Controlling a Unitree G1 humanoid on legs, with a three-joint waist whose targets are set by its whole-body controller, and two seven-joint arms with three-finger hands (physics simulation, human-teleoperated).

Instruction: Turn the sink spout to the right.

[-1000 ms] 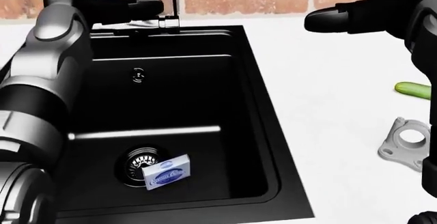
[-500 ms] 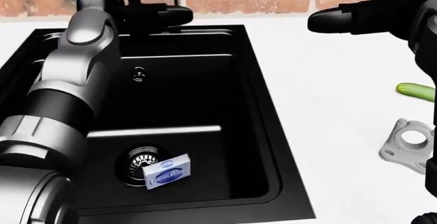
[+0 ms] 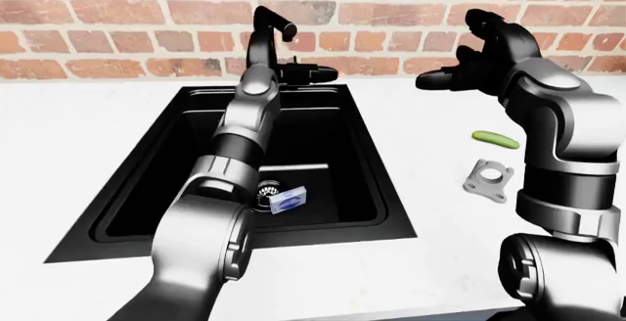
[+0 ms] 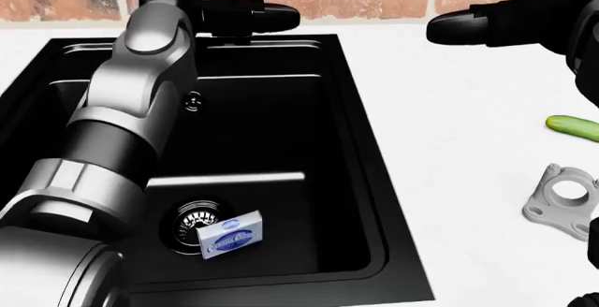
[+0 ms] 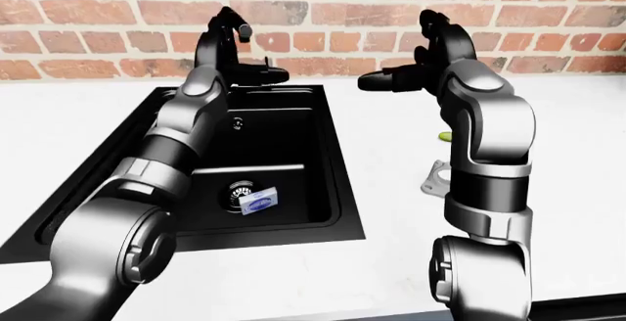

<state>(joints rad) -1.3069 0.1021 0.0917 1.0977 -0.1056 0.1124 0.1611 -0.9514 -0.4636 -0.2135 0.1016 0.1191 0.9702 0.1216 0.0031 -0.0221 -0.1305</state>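
Taking the black rectangular sink basin (image 3: 323, 159) as the anchor: it's sunk into the white bench (image 3: 440, 247), right up against the red brick wall (image 3: 127, 27). The round metal drain (image 4: 192, 223) sits in the basin's near part, with a small white and blue box (image 4: 230, 235) leaning on the drain's right edge. Off to the basin's right, on the bench, lie a green cucumber (image 4: 573, 126) and, nearer the camera, a grey metal flange bracket (image 4: 560, 200). Both are well apart from the basin.

Glossy black sink (image 4: 356, 145), matt white counter (image 4: 468, 124), rough red brick wall (image 3: 117, 13), printed paper box (image 4: 229, 235), dull grey metal bracket (image 4: 559, 198), smooth green cucumber (image 4: 573, 126)
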